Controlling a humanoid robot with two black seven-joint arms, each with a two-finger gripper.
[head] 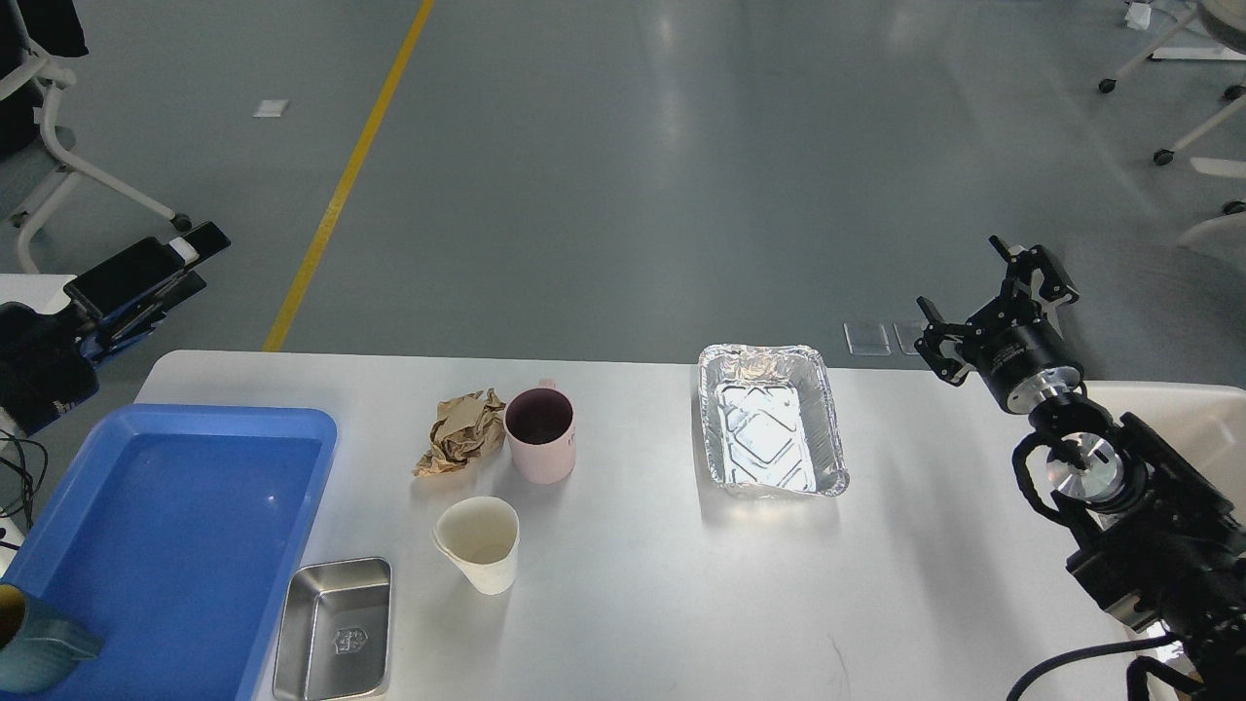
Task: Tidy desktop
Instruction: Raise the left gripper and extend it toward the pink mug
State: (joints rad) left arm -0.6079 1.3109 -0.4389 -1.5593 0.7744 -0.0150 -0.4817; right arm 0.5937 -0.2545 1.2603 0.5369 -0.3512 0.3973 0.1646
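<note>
Desktop first: the large white matte tabletop with rounded corners (623,594) fills the lower half of the view, and everything loose is spread across it, none of it sorted yet by the look of it.

Take the pink cylindrical mug (540,435) as the marker. Touching its left side, a crumpled wad of brown paper (458,432). Just in front of it, a white paper cup (478,541), tilted. Front-left of the mug, a small rectangular stainless-steel pan (333,628), just beside the big blue plastic tray (165,545). The tray is nearly bare, with a teal cup (34,647) in its near corner, so I judge it the collecting spot. Well right of the mug, an empty rectangular aluminium foil tray (771,421).

Right gripper (995,304) hovers off the far right edge, fingers spread wide, holding nothing, seemingly waiting its turn. Left gripper (161,263) hangs far left of the mug, beyond the table; seen side-on, I cannot tell whether its fingers are together or apart.
</note>
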